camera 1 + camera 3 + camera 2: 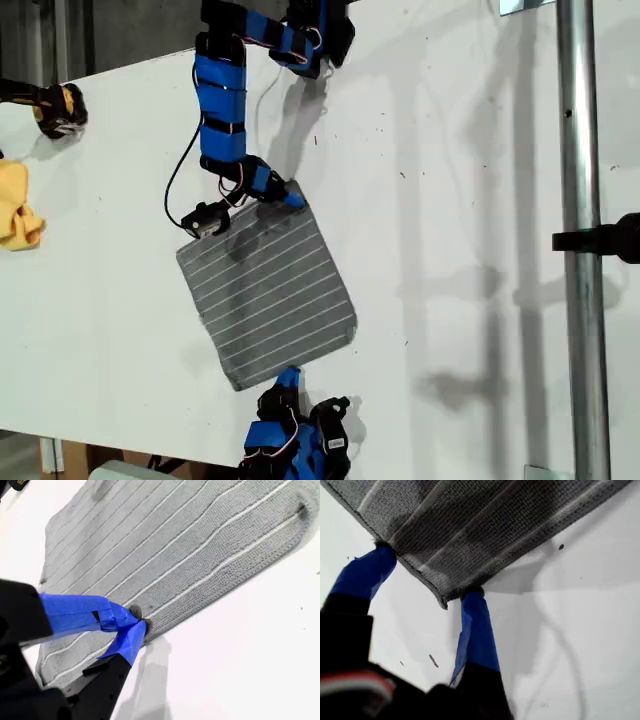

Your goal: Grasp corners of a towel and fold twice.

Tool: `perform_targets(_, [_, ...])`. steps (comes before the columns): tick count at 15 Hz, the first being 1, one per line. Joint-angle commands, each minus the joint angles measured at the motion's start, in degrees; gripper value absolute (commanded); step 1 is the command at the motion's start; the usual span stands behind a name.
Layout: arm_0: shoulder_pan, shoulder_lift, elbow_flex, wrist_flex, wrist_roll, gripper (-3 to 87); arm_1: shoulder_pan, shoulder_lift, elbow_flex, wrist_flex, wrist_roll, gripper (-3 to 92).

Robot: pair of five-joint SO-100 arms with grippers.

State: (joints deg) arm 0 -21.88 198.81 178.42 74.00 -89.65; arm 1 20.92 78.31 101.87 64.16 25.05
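On the table (480, 250), the first gripper (429, 572) stands spread astride 1 corner (444, 601) of the towel (268, 290); the second gripper (141, 625) pinches a towel edge.

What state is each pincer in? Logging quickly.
My first gripper: open, straddling a corner of the grey white-striped cloth towel.
My second gripper: shut on that towel's edge.
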Motion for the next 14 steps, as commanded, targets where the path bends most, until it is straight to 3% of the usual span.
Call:
perform_targets(1, [0.53,0.26,0.35,0.09,-0.70,-2.6,1.23,0.09,-0.35,-0.97,-1.14,29.1])
perform_targets(3, [0.53,0.26,0.35,0.09,-0.70,-2.6,1.76,-0.97,-0.79,-1.32,-1.32,27.9])
perform_targets(5, [0.53,0.26,0.35,0.09,-0.79,-2.6,1.76,-1.67,-1.49,-1.32,-1.49,20.8])
perform_targets(7, [0.53,0.26,0.35,0.09,-0.79,-2.6,1.41,-1.49,-1.76,-1.05,-0.44,-0.1])
perform_targets(12, [0.53,0.26,0.35,-0.44,-0.79,-2.6,-0.62,-0.88,-3.16,-0.97,-0.44,-0.1])
perform_targets(14, [1.32,0.26,-1.32,-3.87,0.18,-2.6,-0.88,-0.88,-3.16,-1.32,-0.35,-0.1])
